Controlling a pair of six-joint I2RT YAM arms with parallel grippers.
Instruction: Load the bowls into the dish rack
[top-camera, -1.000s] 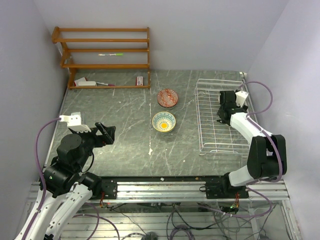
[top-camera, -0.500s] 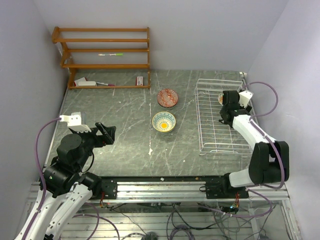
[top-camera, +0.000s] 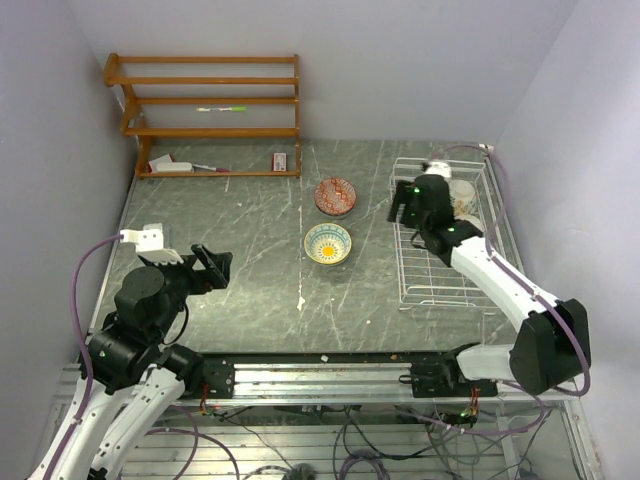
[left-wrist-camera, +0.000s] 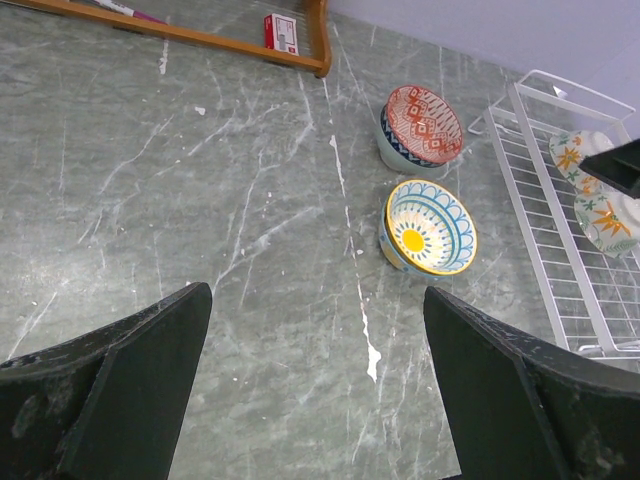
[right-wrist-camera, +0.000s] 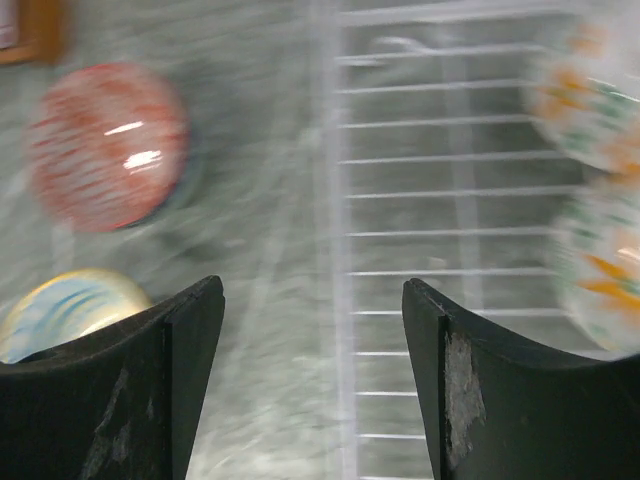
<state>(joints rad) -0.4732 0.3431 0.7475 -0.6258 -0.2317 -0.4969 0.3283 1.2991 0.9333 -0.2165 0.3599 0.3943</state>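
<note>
Robotics test cell: plain lilac walls (top-camera: 400, 70) enclose a grey marbled desk (top-camera: 250, 270); aluminium mounting rail (top-camera: 320, 375) and loose cabling (top-camera: 350, 440) sit exposed.

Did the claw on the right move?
Yes. The right claw swung left across the dish rack, from its right side to its left edge.

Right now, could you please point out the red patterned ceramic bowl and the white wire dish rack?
Red patterned ceramic bowl (top-camera: 335, 195): top external view, centre.
White wire dish rack (top-camera: 398, 265): top external view, left rim.
</note>
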